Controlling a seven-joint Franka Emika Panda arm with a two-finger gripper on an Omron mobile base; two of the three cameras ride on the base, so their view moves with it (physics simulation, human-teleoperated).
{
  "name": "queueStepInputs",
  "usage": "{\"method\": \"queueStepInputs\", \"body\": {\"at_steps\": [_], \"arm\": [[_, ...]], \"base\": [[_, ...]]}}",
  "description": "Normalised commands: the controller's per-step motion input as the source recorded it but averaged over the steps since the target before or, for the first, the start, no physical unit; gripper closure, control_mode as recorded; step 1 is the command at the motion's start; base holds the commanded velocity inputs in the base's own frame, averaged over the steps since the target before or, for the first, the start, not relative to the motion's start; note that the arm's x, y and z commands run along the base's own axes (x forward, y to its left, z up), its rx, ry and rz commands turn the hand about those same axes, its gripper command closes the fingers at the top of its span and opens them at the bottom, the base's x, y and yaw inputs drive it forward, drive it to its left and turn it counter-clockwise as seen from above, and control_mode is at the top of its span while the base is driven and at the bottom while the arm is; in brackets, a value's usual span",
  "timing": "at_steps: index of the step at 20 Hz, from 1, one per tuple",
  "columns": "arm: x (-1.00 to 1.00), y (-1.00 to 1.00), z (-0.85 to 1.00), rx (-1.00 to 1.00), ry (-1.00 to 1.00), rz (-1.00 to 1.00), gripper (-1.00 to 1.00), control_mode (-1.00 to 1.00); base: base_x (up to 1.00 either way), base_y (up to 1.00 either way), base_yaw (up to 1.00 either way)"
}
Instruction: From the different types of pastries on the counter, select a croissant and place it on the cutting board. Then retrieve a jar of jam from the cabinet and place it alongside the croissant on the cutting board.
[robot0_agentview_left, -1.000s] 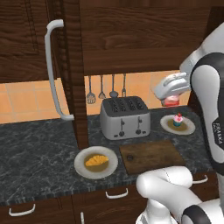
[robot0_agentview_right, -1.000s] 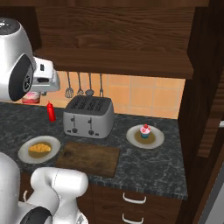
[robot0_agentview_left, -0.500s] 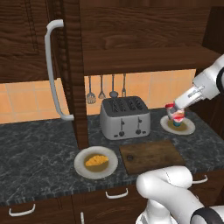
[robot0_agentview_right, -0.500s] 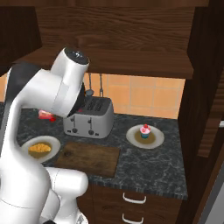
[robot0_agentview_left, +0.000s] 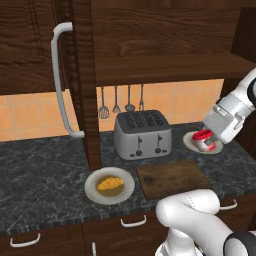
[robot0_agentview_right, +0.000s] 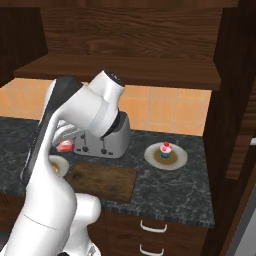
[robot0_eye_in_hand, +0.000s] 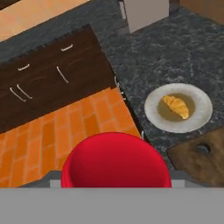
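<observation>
White arm (robot0_agentview_right: 75, 125) rose across the left side, blocking most of the toaster (robot0_agentview_right: 107, 142). Jar of jam (robot0_agentview_right: 65, 146), red, peeked out beside the forearm, just left of the toaster. Cutting board (robot0_agentview_right: 102, 181) lay bare on the worktop (robot0_agentview_right: 175, 192). Cupcake (robot0_agentview_right: 165, 149) sat on a grey plate (robot0_agentview_right: 177, 159), right of the toaster. Second plate (robot0_agentview_right: 59, 165) edge showed behind the arm; contents partly hidden.

jar of jam (robot0_eye_in_hand: 116, 160): lower body cut by bottom edge | cutting board (robot0_eye_in_hand: 202, 158): cropped at right edge
</observation>
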Motion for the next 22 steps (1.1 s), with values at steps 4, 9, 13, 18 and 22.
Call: {"method": "queueStepInputs", "body": {"at_steps": [4,9,13,18,22], "arm": [[0.1,-0.23,-0.06,0.05,-0.33,0.33,1.0,-1.0],[0.29,-0.05,0.0,0.09,-0.29,0.13,1.0,-1.0],[0.15,-0.23,0.0,0.21,-0.04,0.0,1.0,-1.0],[0.0,-0.11,-0.19,0.11,0.0,0.0,1.0,-1.0],[-0.01,0.02,-0.43,0.14,-0.01,-0.12,1.0,-1.0]], "base": [[0.0,0.0,0.0],[0.0,0.0,0.0],[0.0,0.0,0.0],[0.0,0.0,0.0],[0.0,0.0,0.0]]}}
